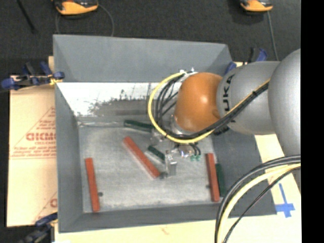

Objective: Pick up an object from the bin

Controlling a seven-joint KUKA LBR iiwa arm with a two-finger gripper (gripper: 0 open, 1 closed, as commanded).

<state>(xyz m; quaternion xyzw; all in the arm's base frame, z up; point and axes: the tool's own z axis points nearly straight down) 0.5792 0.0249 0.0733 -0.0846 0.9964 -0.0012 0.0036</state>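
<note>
Three red-orange sticks in the grey bin [68,156], plus a few dark green bits; pick not done, nothing visibly raised off the floor. Landmark is the orange cover [196,104] on the arm's wrist. The gripper [168,169] hangs just below the cover, low over the bin floor. Whether it is spread or pressed together: cannot tell, the wrist and cables hide too much. The nearest thing is the diagonal stick [140,157], below-left of the cover. It is flat, long, narrow and red-orange, lies on the floor, and slants down to the right, with its lower end just beside the gripper, maybe touching; contact is not clear. It looks rigid and thin, and I judge it easy to pinch across its width. A small green piece [156,153] lies between that stick and the gripper, below-left of the cover. Another dark green piece [135,124] sits left of the cover by the far wall. The left stick [92,184] is far down-left of the cover, well apart from it. The right stick [212,177] is below-right of the cover, with a dark green strip [219,173] just beside it. Judgement: the approach looks about finished; the grasp is unconfirmed and the lift and carry-out are left.
</note>
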